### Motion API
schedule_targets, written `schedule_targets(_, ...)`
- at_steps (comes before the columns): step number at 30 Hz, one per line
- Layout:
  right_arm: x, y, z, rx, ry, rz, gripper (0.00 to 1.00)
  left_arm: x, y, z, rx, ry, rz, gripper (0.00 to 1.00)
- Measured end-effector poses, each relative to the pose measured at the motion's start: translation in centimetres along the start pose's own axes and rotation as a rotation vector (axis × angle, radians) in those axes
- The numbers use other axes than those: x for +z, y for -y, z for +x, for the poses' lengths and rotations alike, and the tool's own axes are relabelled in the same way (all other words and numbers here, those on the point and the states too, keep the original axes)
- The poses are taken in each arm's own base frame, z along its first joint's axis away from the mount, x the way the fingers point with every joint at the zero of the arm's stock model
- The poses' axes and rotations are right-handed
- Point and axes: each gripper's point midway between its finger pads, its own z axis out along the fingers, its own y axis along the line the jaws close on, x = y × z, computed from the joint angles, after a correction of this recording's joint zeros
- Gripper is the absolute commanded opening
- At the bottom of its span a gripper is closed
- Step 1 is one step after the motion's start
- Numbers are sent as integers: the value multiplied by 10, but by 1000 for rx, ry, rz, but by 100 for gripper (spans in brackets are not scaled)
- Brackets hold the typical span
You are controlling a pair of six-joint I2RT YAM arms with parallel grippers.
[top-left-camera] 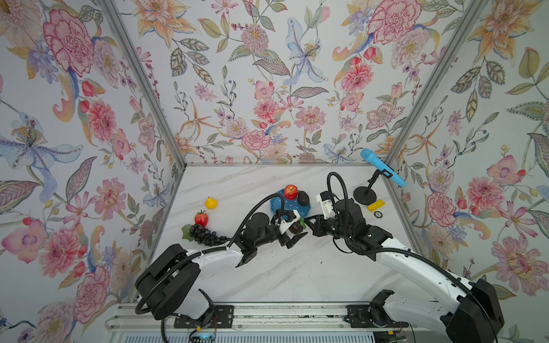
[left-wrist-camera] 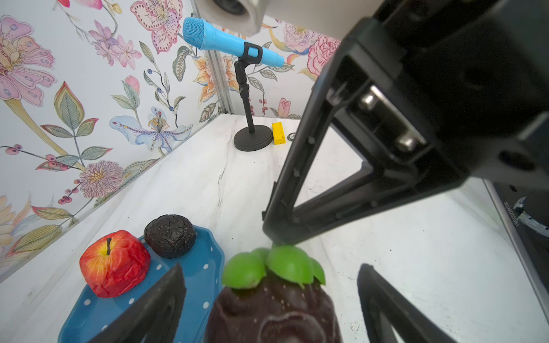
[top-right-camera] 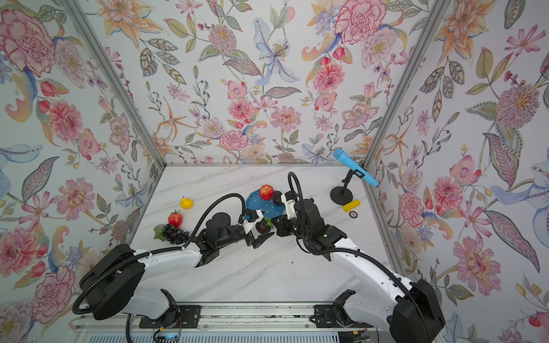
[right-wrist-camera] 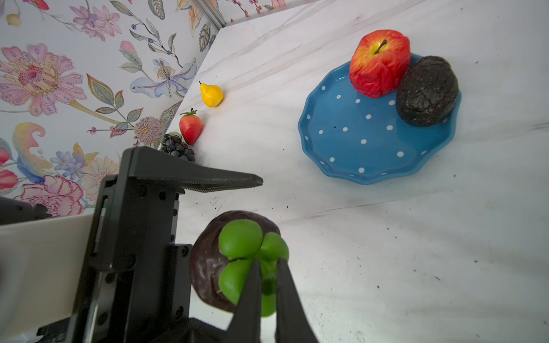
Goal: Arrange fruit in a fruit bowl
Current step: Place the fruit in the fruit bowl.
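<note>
The step in hand looks like a pass of the dark fruit [right-wrist-camera: 205,261] from one hand to the other. The right hand [right-wrist-camera: 268,267] is pinched tight on the fruit's green cap [right-wrist-camera: 240,237]. The left hand [left-wrist-camera: 271,276] stands wide, one finger on each side of the fruit and clear of it. The fruit sits between the two hands, just on the near side of the blue bowl [right-wrist-camera: 356,133]. It hangs well above the bench [right-wrist-camera: 386,252].

The grip is only on the thin cap, so the heavy round body may swing or slip. The left hand would do best to back straight out to the left, keeping its fingers spread so that neither brushes the fruit. The right hand should then move slowly over the bowl, already high enough for the fruit's underside to clear the wavy rim.

The apple [right-wrist-camera: 380,62] and the avocado [right-wrist-camera: 427,92] touch each other at the far side of the bowl. The open floor on the near and left side is the safer spot. It should set the fruit down low before letting go, since a round fruit may roll.

The yellow fruit [right-wrist-camera: 211,95], strawberry [right-wrist-camera: 190,129] and grapes [right-wrist-camera: 176,148] lie on the bench at the left, well apart from the bowl.
</note>
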Motion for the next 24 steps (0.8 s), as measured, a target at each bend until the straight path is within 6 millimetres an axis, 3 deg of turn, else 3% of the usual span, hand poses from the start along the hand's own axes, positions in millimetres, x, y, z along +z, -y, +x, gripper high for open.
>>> schedule_targets(4, 10, 11, -3, -46, -11, 71, 6, -8, -5, 2, -13, -12, -46, 99)
schedule_targets(9, 25, 29, -13, -115, -17, 173, 6, -41, -17, 2, -58, 34, -155, 99)
schedule_targets(18, 74, 52, -38, -242, -53, 316, 4, -126, -91, 22, -259, 108, -578, 99)
schedule_targets(24, 119, 47, -59, -360, -70, 377, 3, -159, -110, 36, -311, 123, -751, 99)
